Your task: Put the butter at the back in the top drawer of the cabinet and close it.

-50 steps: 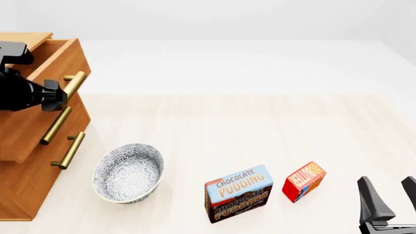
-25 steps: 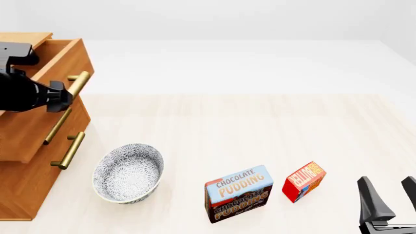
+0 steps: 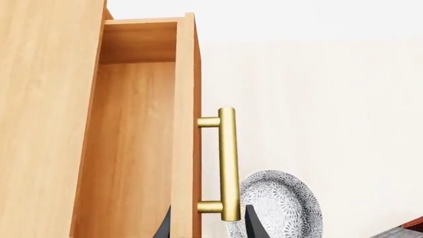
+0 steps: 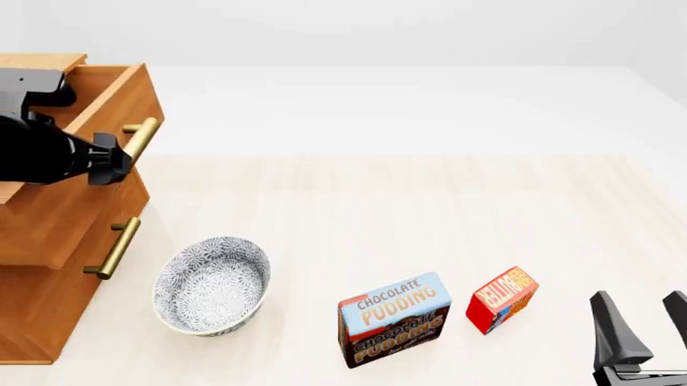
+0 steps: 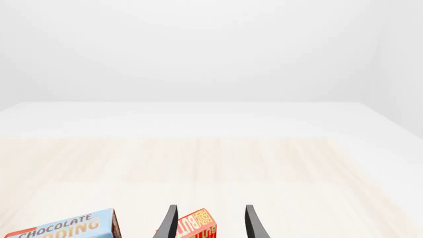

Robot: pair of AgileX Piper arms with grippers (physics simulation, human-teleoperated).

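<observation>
The butter (image 4: 501, 299) stands on the table at the front right, just right of the pudding box. In the right wrist view the butter (image 5: 197, 226) shows between the fingers, farther along. My right gripper (image 4: 642, 312) stands open at the front right corner, apart from it and holding nothing; it also shows as the right gripper (image 5: 210, 210). The cabinet (image 4: 43, 297) is at the left, with its top drawer (image 4: 118, 104) partly pulled out. My left gripper (image 4: 108, 157) is at the drawer's brass handle (image 4: 140, 138). Seen as the left gripper (image 3: 206, 223), it straddles the drawer front and the handle (image 3: 228, 163), jaws apart.
A patterned grey bowl (image 4: 211, 284) sits by the cabinet's lower drawers. The chocolate pudding box (image 4: 394, 319) stands between the bowl and the butter. The two lower drawers are shut. The pale table stretches back behind these things.
The top drawer has slid further out of the cabinet, to the right in the front view, and my left gripper has moved with its handle. The right arm and the boxes have not moved.
</observation>
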